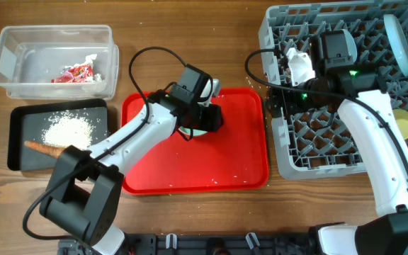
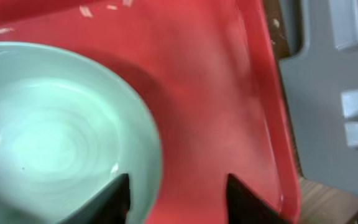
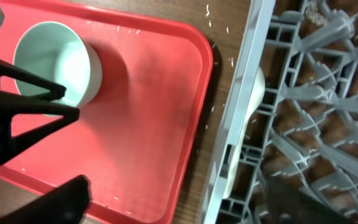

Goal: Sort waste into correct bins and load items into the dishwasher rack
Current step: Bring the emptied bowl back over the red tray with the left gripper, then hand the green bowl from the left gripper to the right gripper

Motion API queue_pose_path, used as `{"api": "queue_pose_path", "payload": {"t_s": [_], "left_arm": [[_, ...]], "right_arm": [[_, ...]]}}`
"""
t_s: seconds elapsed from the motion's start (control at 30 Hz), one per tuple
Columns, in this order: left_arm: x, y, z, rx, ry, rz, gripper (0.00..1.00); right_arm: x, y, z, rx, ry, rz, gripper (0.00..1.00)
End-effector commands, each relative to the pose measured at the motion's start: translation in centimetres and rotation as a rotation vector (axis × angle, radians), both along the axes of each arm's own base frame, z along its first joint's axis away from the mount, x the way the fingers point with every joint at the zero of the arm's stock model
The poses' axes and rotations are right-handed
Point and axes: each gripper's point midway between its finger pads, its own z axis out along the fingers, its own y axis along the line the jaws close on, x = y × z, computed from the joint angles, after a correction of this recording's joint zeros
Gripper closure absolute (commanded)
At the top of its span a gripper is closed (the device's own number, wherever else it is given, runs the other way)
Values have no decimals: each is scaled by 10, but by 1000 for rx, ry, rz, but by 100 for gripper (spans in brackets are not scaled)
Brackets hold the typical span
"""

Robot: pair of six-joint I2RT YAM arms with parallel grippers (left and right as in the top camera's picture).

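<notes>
Pale green bowl (image 2: pixel 55 143) on red tray (image 2: pixel 229 93), under my left gripper (image 2: pixel 178 182).
Jaws apart, straddling its rim: one finger over the bowl, the other over the tray.

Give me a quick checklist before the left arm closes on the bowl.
1. Left gripper open: ok.
2. Bowl rim between its fingers: ok, one inside, one outside.
3. Bowl empty: ok.
4. Right gripper away from the red tray: ok, it is over the dishwasher rack.
5. Red tray free of rice grains: not ok, some lie scattered.
</notes>
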Motion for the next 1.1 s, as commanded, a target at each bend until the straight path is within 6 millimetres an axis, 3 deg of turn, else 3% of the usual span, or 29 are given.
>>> {"api": "queue_pose_path", "payload": {"t_s": [0.0, 0.1, 0.13, 0.23, 0.3, 0.4, 0.5, 0.53, 0.7, 0.8, 0.87, 0.93, 0.97, 1.07], "left_arm": [[19, 32, 35, 2, -71, 107, 48], [25, 82, 66, 6, -94, 231, 44], [26, 107, 78, 5, -102, 294, 42], [22, 172, 93, 12, -64, 492, 23], [15, 199, 86, 32, -12, 569, 15], [9, 223, 77, 49, 49, 640, 14], [10, 226, 74, 52, 58, 648, 11], [10, 226, 74, 52, 58, 648, 10], [10, 226, 73, 52, 59, 648, 10], [10, 226, 74, 52, 58, 648, 9], [10, 226, 73, 52, 58, 648, 10], [10, 226, 73, 52, 59, 648, 10], [10, 226, 73, 52, 59, 648, 10], [10, 226, 73, 52, 59, 648, 10]], "right_arm": [[6, 21, 15, 116, -51, 39, 1], [20, 41, 31, 261, -93, 14, 6], [28, 48, 37, 312, -109, -4, 10], [34, 77, 38, 358, -120, 20, 14], [32, 103, 22, 303, -115, 74, 14], [36, 116, -21, 147, -63, -16, 14], [31, 135, -61, 124, 40, -34, 18], [30, 137, -78, 114, 87, -71, 24], [22, 141, -141, 87, 257, -145, 36], [19, 148, -157, 109, 304, -138, 39], [19, 148, -161, 105, 310, -142, 48], [19, 148, -162, 105, 310, -145, 81], [20, 148, -162, 104, 308, -146, 91], [24, 142, -159, 89, 288, -161, 96]]}}
